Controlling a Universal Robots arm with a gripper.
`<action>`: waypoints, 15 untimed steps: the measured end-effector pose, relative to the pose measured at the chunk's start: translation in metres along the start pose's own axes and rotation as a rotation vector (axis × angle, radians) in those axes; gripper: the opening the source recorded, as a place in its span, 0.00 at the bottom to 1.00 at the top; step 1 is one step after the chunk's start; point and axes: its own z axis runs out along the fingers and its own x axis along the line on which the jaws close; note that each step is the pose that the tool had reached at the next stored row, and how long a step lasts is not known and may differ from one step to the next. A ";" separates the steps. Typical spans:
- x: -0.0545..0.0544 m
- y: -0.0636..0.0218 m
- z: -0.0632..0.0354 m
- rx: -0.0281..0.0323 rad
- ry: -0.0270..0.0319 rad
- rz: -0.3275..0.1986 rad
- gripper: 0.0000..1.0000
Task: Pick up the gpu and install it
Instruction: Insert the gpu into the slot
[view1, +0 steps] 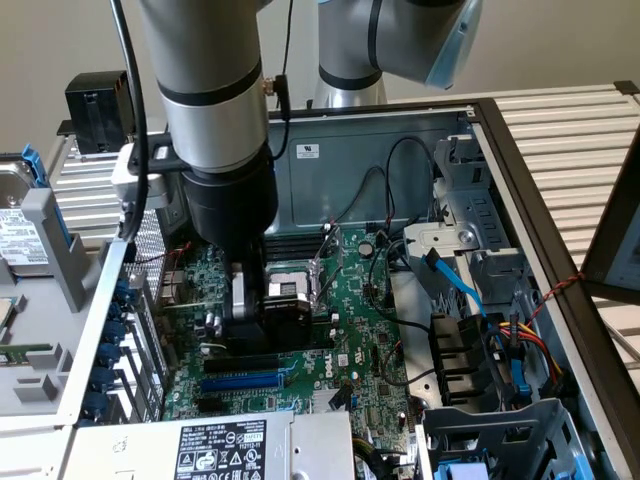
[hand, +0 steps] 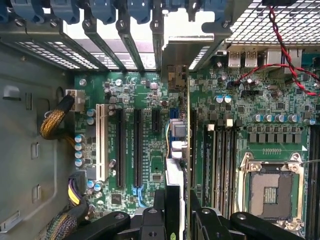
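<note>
One open computer case (view1: 525, 215) lies under me, its motherboard (hand: 150, 90) facing up. My arm (view1: 210, 100) reaches straight down into it. The gpu (hand: 175, 172) hangs edge-down directly below my gripper (hand: 176, 212), close over the board. Its long axis runs along the black expansion slots (hand: 137, 145) towards the rear bracket openings (hand: 145, 50). My fingers (hand: 150, 220) are clamped on its upper edge.

This looks like a robotics lab bench set up for computer assembly, not a home or an office. An opened desktop computer case (view1: 400, 150) lies on its side on a slatted metal benchtop (view1: 570, 130), its motherboard (view1: 360, 330), power supply (view1: 220, 445) and cables (view1: 520, 345) exposed, and a bare hard drive (view1: 15, 235) lies outside it. A grey industrial robot arm (view1: 215, 120) reaches into the case, its gripper (view1: 265, 305) clamped on the gpu (view1: 290, 320).
</note>
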 end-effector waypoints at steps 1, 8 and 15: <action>0.000 0.0003 0.0005 0.0001 -0.0001 0.000 0.28; -0.001 0.0035 0.0022 -0.0001 -0.0012 0.000 0.28; 0.001 0.0051 0.0080 -0.0005 -0.0105 0.001 0.28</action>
